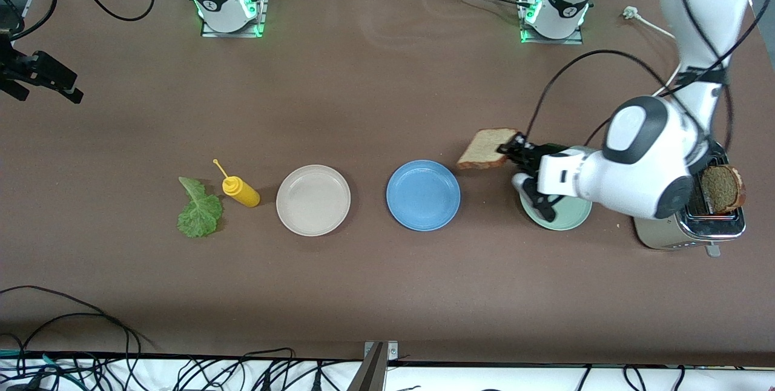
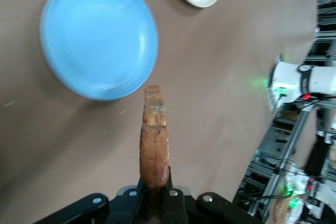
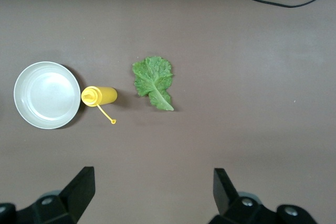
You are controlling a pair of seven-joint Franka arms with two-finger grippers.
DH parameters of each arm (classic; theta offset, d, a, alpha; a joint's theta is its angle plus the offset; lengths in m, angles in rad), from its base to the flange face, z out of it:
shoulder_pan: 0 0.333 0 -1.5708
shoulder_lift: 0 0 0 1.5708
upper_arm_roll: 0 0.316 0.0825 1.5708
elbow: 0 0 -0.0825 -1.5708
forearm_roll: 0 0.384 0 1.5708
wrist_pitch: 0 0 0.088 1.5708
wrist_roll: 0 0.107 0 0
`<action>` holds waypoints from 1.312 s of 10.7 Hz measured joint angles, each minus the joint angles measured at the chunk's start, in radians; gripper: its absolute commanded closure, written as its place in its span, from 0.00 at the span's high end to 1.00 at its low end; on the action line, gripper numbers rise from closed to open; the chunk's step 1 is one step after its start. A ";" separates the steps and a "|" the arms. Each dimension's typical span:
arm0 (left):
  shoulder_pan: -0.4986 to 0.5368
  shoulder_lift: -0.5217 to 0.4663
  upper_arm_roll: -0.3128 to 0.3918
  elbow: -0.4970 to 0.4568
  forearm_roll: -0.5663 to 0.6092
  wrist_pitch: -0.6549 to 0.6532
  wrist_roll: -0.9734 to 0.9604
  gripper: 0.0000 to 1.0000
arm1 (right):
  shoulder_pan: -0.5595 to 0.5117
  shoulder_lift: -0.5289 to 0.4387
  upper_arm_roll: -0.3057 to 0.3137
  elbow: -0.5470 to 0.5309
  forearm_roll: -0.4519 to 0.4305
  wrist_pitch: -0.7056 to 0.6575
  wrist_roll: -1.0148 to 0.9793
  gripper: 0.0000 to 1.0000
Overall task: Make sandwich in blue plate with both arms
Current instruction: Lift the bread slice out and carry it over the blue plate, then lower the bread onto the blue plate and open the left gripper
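— Kitchen or lab?
— A robotics lab. Two arm bases (image 1: 229,0) are bolted to a brown tabletop (image 1: 363,88), loose black cables (image 1: 72,330) trail along its edge, and aluminium framing (image 2: 273,156) stands beside it.

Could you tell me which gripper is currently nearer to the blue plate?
The left. The left gripper, shut on a bread slice, is up in the air just off the blue plate rim. The right gripper waits open, high over the lettuce leaf.
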 measured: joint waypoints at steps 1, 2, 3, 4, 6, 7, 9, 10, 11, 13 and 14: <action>-0.031 0.033 0.001 0.000 -0.059 0.038 0.000 0.00 | 0.000 0.000 0.000 0.000 0.000 0.000 0.000 1.00; -0.056 0.068 0.001 0.000 -0.111 0.084 0.000 0.00 | 0.000 0.000 0.000 0.000 0.000 0.000 0.000 1.00; -0.080 0.104 0.001 0.000 -0.142 0.135 0.001 0.00 | 0.000 0.000 0.000 0.000 0.000 0.000 0.000 1.00; -0.101 0.142 0.001 0.000 -0.156 0.192 0.001 0.00 | 0.000 0.000 0.000 0.000 0.000 0.000 0.000 1.00; -0.122 0.213 0.001 0.001 -0.183 0.304 0.025 0.00 | 0.000 0.000 0.000 0.000 0.000 0.000 0.000 1.00; -0.129 0.242 0.001 0.002 -0.217 0.342 0.055 0.00 | 0.000 0.000 0.000 0.000 0.000 0.000 0.000 1.00; -0.133 0.278 0.003 0.007 -0.260 0.379 0.110 0.00 | 0.000 0.000 0.000 0.000 0.000 0.000 0.000 1.00; -0.131 0.286 0.006 0.010 -0.262 0.382 0.132 0.00 | 0.000 0.000 0.000 0.000 0.000 0.000 0.000 1.00; -0.126 0.291 0.009 0.013 -0.262 0.383 0.147 0.00 | 0.000 0.000 0.000 0.000 0.000 0.000 0.000 1.00; -0.119 0.292 0.017 0.014 -0.262 0.383 0.160 0.00 | 0.000 0.000 0.000 0.000 0.000 0.000 0.000 1.00; -0.118 0.292 0.021 0.014 -0.262 0.383 0.161 0.00 | 0.000 0.000 0.000 0.000 0.000 0.000 0.000 1.00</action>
